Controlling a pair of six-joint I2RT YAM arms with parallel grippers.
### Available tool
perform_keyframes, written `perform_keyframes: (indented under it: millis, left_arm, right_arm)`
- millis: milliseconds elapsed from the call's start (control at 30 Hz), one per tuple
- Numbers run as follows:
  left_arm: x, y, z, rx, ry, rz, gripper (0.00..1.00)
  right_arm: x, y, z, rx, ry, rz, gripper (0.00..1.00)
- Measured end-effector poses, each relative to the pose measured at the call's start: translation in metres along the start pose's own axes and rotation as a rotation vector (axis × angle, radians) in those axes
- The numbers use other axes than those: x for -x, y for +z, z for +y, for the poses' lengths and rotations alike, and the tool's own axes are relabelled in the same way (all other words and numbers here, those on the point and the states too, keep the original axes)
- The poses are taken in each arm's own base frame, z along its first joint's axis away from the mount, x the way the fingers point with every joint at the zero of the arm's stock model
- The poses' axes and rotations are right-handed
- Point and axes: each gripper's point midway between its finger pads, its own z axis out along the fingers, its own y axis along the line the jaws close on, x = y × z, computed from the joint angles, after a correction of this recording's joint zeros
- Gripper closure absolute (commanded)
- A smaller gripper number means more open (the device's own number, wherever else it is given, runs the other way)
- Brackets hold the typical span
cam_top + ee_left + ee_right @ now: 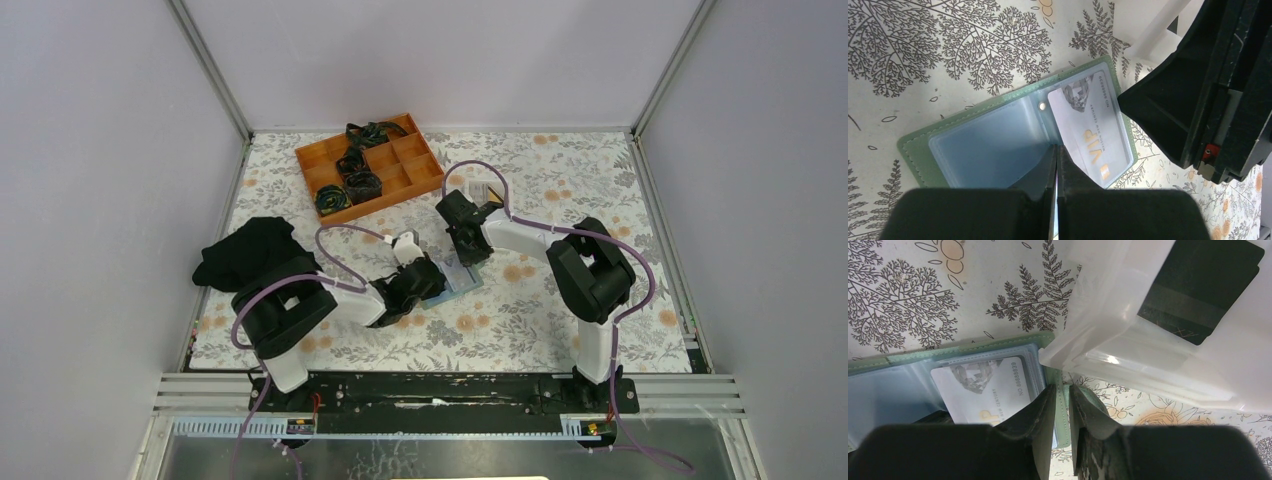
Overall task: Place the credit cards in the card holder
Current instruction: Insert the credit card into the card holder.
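The sage-green card holder [913, 148] lies open on the floral table, its clear sleeves facing up. A grey-silver VIP card [1088, 125] sits in its right sleeve and also shows in the right wrist view [983, 385]. My left gripper [1056, 150] is shut, with its tips on the sleeves at the fold. My right gripper [1062, 390] is shut on the card holder's green right edge [1063, 405]. A black card [1198, 285] lies in the white tray [1128, 350] just beyond. In the top view, both grippers meet over the holder [462, 278].
An orange compartment box [368, 165] with dark rolled items stands at the back left. A black cloth [250, 250] lies at the left, beside my left arm. The white tray [483, 190] sits just behind the right gripper. Enclosure walls ring the table.
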Motion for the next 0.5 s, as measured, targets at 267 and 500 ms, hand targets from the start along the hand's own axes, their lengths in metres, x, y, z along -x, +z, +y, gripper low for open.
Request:
perform_keyframes:
  millis: [267, 500]
  left_arm:
    - [-0.0018, 0.0032, -0.005, -0.01, 0.014, 0.014, 1.0]
    - [-0.0024, 0.0046, -0.0072, -0.013, 0.03, 0.023, 1.0]
  right_arm:
    - [-0.0002, 0.0, 0.0001, -0.001, 0.0, 0.0, 0.75]
    - [-0.0002, 0.0, 0.0002, -0.001, -0.001, 0.0, 0.75]
